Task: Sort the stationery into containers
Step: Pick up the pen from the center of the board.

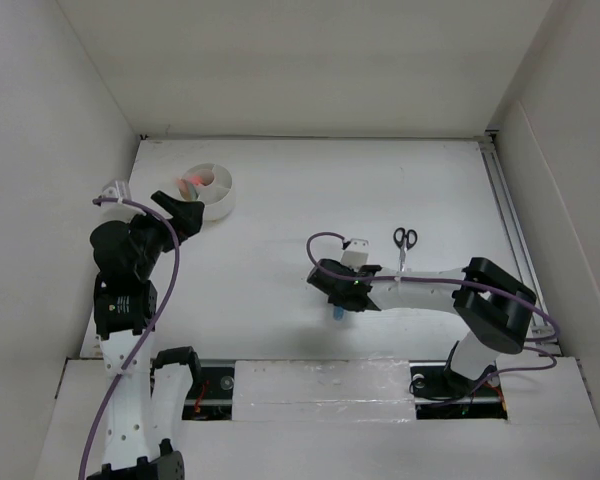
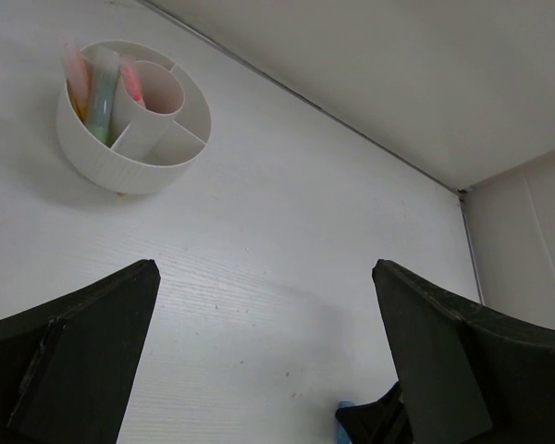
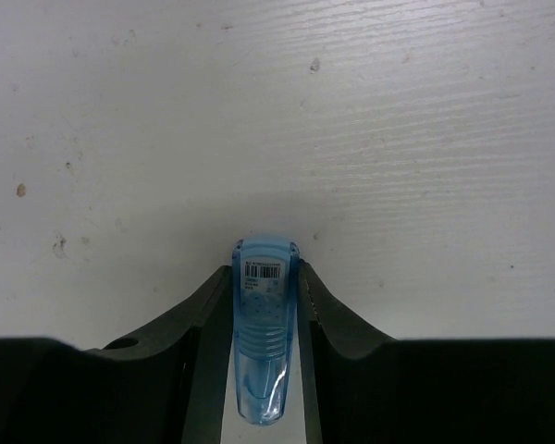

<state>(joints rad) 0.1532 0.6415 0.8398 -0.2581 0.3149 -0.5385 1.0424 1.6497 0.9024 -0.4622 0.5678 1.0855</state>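
A white bench [image 1: 280, 180] seen from above, with two robot arms at its near edge. The right gripper [image 3: 265, 276] reaches low over the near middle of the bench. Its jaws stand narrow, pressed against both sides of a blue marker [image 3: 264, 342] that points away from the wrist. Whether the marker rests on the bench or is just off it cannot be told. The marker is translucent blue plastic, so it is probably light and stiff. Its smooth, rounded barrel could slip or roll in a loose grip. The best hold looks to be across the barrel near its middle, on the flatter sides, which is roughly where the jaws sit. A small white barcode sticker [image 3: 264, 269] lies near the marker's far end. Its digits are too small to read, and no brand name shows. The left gripper [image 2: 268, 351] hovers at the far left with its jaws wide and holding nothing. It sits near a round white tub [image 2: 120, 171] with dividers. One compartment already holds pink and orange pens [image 2: 77, 74] and a pale green bar [image 2: 102, 92]. Black-handled scissors [image 1: 404, 245] lie to the right, well apart from the tub.
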